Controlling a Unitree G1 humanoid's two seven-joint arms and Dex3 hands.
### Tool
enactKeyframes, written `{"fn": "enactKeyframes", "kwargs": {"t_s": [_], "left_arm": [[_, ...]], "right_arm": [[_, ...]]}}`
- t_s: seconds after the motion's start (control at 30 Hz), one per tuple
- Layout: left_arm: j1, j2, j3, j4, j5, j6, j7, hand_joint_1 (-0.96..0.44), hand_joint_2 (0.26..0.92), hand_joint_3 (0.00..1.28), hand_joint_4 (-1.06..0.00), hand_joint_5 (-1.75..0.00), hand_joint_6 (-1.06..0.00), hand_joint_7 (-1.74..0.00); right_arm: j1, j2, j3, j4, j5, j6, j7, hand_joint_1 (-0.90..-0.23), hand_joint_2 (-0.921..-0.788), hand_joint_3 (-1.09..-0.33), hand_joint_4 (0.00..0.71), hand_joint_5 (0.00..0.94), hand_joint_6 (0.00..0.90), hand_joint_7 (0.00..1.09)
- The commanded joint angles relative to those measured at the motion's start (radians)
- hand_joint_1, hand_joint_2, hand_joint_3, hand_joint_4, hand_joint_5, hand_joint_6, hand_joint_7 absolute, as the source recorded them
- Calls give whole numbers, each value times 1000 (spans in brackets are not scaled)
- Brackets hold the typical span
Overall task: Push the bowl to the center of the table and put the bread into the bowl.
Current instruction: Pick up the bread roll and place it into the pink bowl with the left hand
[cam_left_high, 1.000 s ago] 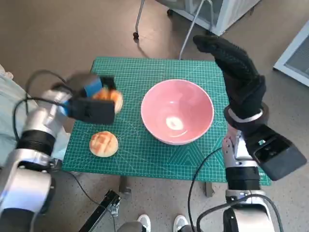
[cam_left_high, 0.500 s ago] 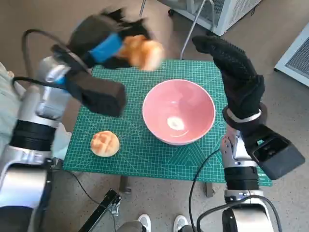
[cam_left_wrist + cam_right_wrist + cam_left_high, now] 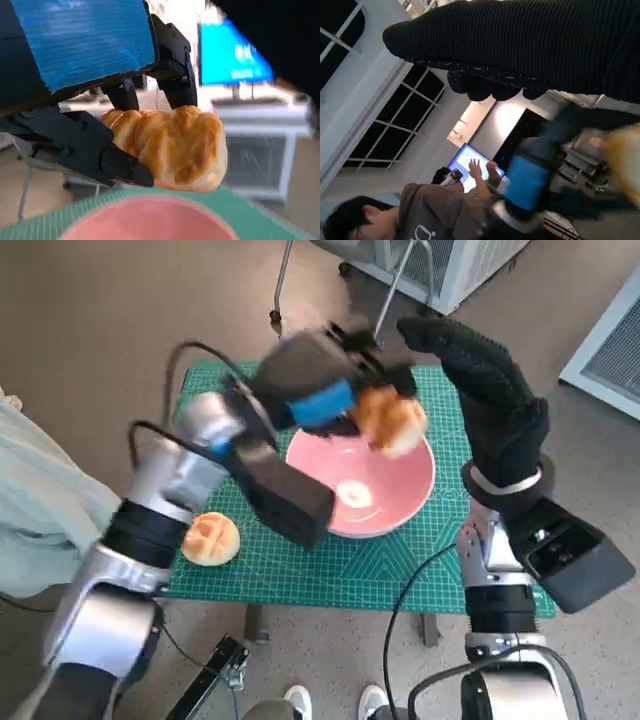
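Observation:
The pink bowl stands near the middle of the green mat. My left hand holds a golden bread roll in the air over the bowl's far rim. The left wrist view shows the bread roll pinched between the black fingers, just above the bowl's pink rim. A second bread roll lies on the mat at the front left. My right hand is raised beside the bowl's right side, fingers held together, holding nothing.
Chair legs and a white cabinet stand beyond the table's far edge. Pale cloth lies to the left. Feet show below the table. A person sits near a lit screen in the right wrist view.
My left hand has carried the bread roll rightward from over the mat's far left to above the bowl. The right hand has stayed raised. The head camera has shifted slightly.

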Motion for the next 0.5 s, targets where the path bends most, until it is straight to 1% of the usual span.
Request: {"fn": "enactKeyframes", "kwargs": {"t_s": [0.03, 0.07, 0.1, 0.13, 0.17, 0.2, 0.23, 0.27, 0.37, 0.5], "left_arm": [[10, -17, -3, 48, -19, 59, -71, -1, 921, 216, -477, -1352, -501, -1337], [14, -20, -1, 49, -28, 77, -94, -68, 921, 250, -416, -1262, -466, -1388], [23, -22, 1, 39, -39, 114, -137, -165, 921, 304, -350, -1086, -408, -1469], [29, -23, 3, 30, -47, 141, -168, -114, 867, 307, -239, -846, -270, -1204], [36, -20, 6, 21, -55, 165, -199, -81, 844, 287, -207, -617, -195, -1004], [41, -19, 8, 12, -61, 182, -221, -69, 831, 273, -186, -522, -159, -927], [46, -14, 11, 1, -67, 196, -240, -52, 819, 243, -168, -360, -108, -812], [50, -11, 13, -10, -71, 208, -255, -40, 806, 216, -155, -248, -74, -736], [67, 3, 31, -63, -95, 246, -302, -27, 789, 179, -140, -112, -38, -644], [103, 29, 59, -146, -121, 274, -338, -27, 784, 160, -129, -55, -28, -606]], "right_arm": [[17, -6, -4, 11, 6, -9, 13, -665, -921, -779, 307, 25, -1, 878], [17, -6, -5, 12, 5, -12, 13, -664, -921, -780, 306, 25, -1, 877], [17, -9, -6, 13, 4, -15, 14, -664, -921, -782, 304, 24, -1, 875], [17, -11, -7, 13, 3, -16, 14, -663, -921, -786, 303, 24, -1, 868], [17, -13, -8, 13, 2, -18, 13, -662, -921, -789, 302, 23, -1, 864], [17, -15, -8, 14, 1, -19, 12, -662, -921, -790, 301, 23, -1, 862], [16, -17, -9, 14, 0, -19, 11, -661, -921, -793, 301, 23, -1, 859], [15, -18, -10, 14, 0, -20, 10, -660, -921, -794, 300, 23, -1, 857], [16, -22, -12, 11, 0, -19, 8, -661, -921, -795, 298, 22, -1, 854], [18, -22, -13, 5, -5, -19, 2, -661, -921, -796, 291, 18, -1, 852]]}}
